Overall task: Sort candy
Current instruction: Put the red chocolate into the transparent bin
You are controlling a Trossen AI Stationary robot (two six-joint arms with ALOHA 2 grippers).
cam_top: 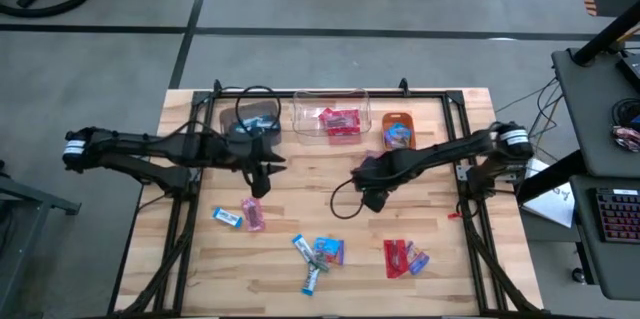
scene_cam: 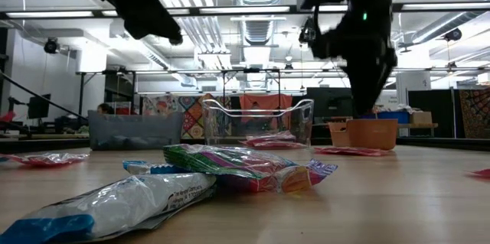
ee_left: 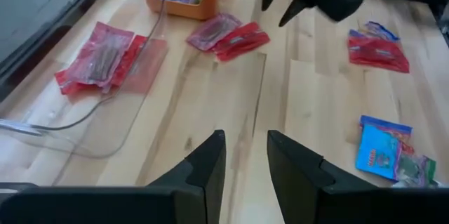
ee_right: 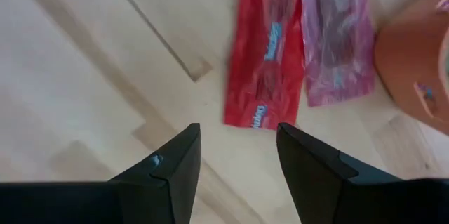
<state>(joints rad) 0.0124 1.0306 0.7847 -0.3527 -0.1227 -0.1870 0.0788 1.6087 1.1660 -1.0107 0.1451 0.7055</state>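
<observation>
The right gripper point(ee_right: 235, 175), jaws spread and empty, hung over a red candy point(ee_right: 266, 62) overlapping a pink one point(ee_right: 337, 38), so both might get pinched together.

Wooden table point(cam_top: 300, 199) carrying three bins along its far edge: grey bin point(cam_top: 256, 119), clear bin point(cam_top: 330, 119), orange bin point(cam_top: 398, 129) sitting side by side.

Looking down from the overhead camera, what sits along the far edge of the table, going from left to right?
Dark bin → clear bin holding red candy → orange bin holding blue candy.
</observation>
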